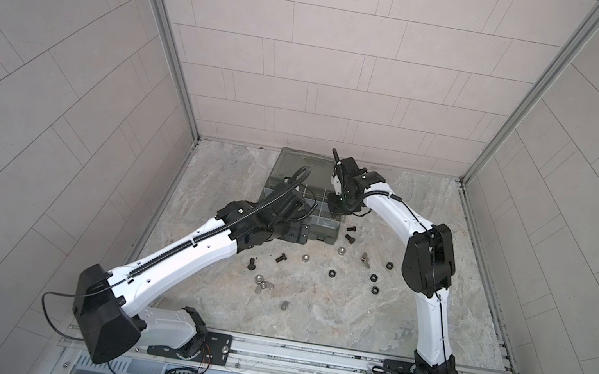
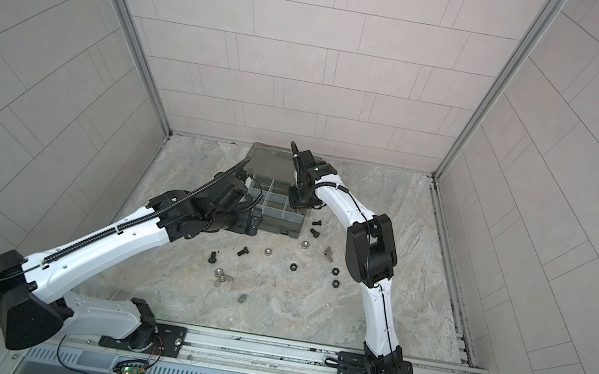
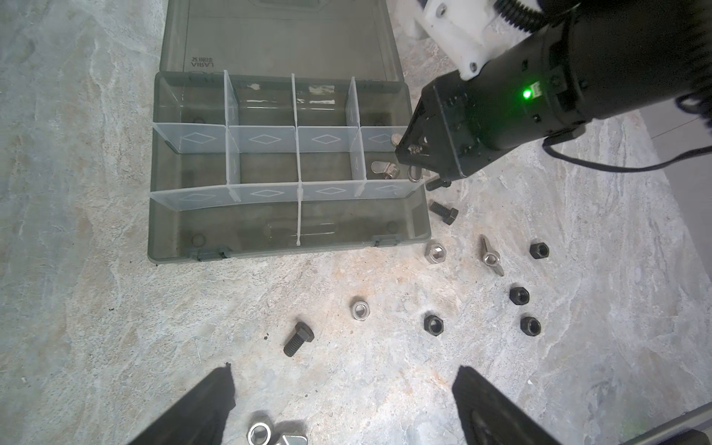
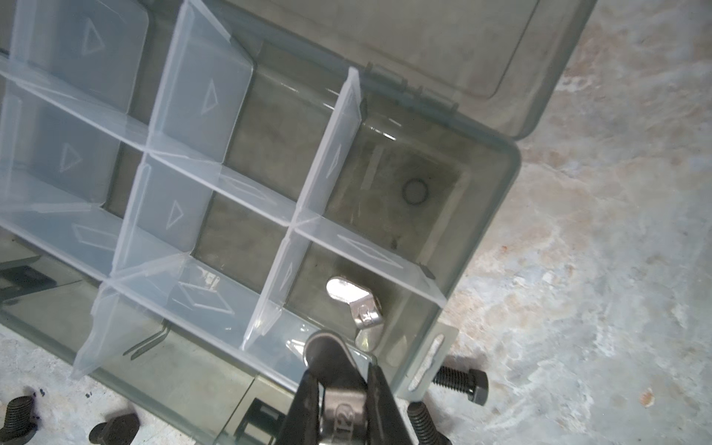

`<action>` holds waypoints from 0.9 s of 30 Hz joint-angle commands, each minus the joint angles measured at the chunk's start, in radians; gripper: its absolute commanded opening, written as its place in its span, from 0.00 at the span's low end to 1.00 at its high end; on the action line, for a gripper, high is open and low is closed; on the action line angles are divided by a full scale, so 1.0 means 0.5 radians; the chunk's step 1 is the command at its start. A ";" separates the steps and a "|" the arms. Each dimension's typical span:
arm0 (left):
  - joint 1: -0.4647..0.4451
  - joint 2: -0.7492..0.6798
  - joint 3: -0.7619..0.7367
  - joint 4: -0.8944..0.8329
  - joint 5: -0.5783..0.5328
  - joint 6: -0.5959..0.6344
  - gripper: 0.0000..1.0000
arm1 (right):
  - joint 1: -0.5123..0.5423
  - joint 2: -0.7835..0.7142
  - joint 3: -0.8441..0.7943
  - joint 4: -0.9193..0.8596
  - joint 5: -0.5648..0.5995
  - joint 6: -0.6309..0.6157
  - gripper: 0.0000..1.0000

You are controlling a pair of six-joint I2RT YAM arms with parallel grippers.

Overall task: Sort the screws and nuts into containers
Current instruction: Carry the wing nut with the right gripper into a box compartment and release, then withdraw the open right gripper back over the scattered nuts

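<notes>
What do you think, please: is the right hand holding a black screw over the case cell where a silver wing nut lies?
Not quite: the right wrist view shows the right hand holding a silver wing nut, not a black screw. It is indeed over the case cell where a second wing nut lies.

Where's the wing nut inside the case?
Left wrist view: the wing nut lies in the case's middle-row cell at the robot's right end, beside the right gripper holding a second wing nut.
</notes>
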 commanded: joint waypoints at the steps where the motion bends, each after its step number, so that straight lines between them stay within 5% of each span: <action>1: 0.059 0.017 0.073 0.022 0.072 0.045 0.95 | -0.027 0.073 0.152 -0.097 -0.024 0.034 0.11; 15: 0.133 0.010 0.025 0.042 0.150 0.057 0.95 | -0.090 0.211 0.190 -0.093 -0.112 0.035 0.12; 21: 0.133 -0.034 -0.038 0.060 0.173 0.039 0.95 | -0.085 0.115 0.055 -0.012 -0.131 0.030 0.39; 27: 0.133 -0.134 -0.109 0.046 0.165 0.017 0.96 | -0.079 0.033 0.036 -0.032 -0.129 0.031 0.43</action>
